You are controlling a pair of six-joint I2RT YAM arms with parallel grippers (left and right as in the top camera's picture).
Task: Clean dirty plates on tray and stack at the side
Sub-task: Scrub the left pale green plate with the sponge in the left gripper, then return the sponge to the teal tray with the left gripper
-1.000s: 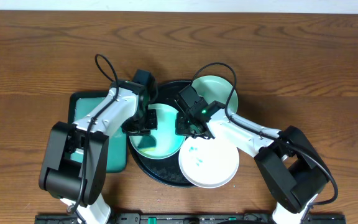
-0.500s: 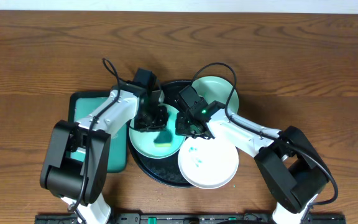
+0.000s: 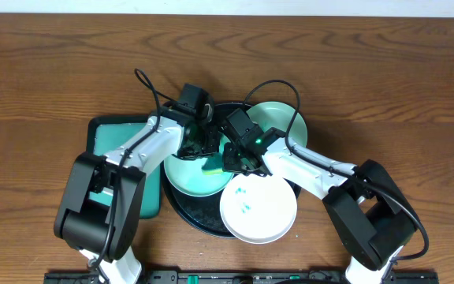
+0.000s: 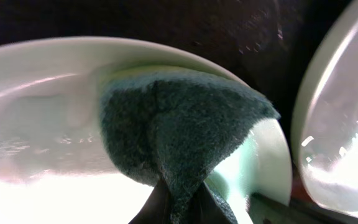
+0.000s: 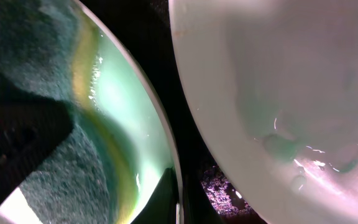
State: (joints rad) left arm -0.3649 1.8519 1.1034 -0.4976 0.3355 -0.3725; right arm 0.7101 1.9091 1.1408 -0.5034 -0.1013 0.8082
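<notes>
Looking like a robotics lab bench: left arm (image 3: 136, 150) and right arm (image 3: 314, 170) standing by a black rail (image 3: 211, 276) at a wood-grain desk (image 3: 46, 63), cables (image 3: 270, 85) looping.

Overhead: you look straight down over the worktop (image 3: 53, 63).
Wrists: you sit close, both on one mint plate (image 4: 30, 106).

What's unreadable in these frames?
- Dirt on the mint-green round plate: overhead, the left tool covers part; left wrist, the dark green sponge blocks it.
- Right tool grip: right wrist view cuts its fingertips at the bottom edge.
- Large round black tray floor: overhead, the white round plate and the mint-green one hide most.
</notes>
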